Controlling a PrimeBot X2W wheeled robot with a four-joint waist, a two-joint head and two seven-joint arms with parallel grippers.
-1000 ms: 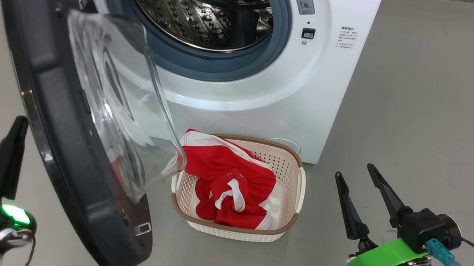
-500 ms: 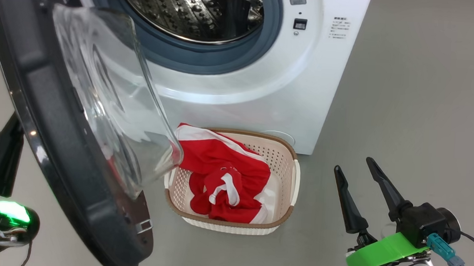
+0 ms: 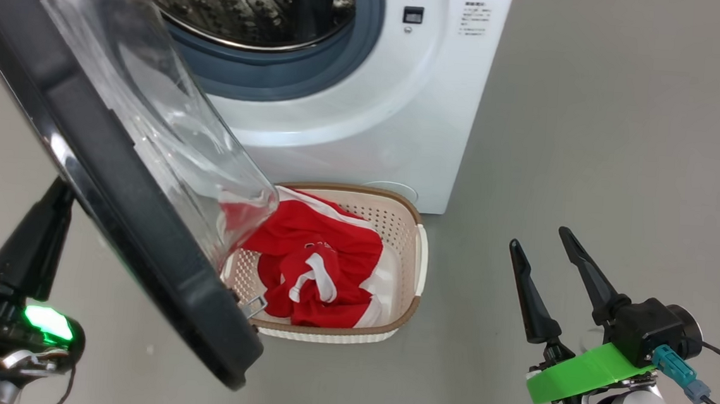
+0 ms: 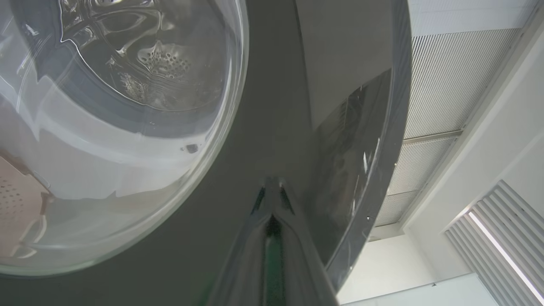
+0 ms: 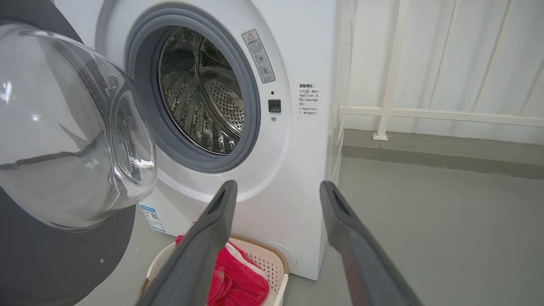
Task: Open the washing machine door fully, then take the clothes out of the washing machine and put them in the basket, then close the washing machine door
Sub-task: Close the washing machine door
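Clothes [image 3: 314, 265], one red heap, lie in the single basket [image 3: 418, 263] before the washer [image 3: 372, 120]. Its one door [image 3: 113, 197] stands partly open. Of two grippers, the right gripper [image 3: 539, 237] gapes wide and empty. The left gripper [image 4: 272, 208] has its fingers together behind the door, gripping nothing.

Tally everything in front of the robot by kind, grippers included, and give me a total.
Washing machine: 1
Washing machine door: 1
Basket: 1
Heap of red clothes: 1 (the garments in it cannot be counted apart)
Grippers: 2, the left gripper and the right gripper
Total: 6
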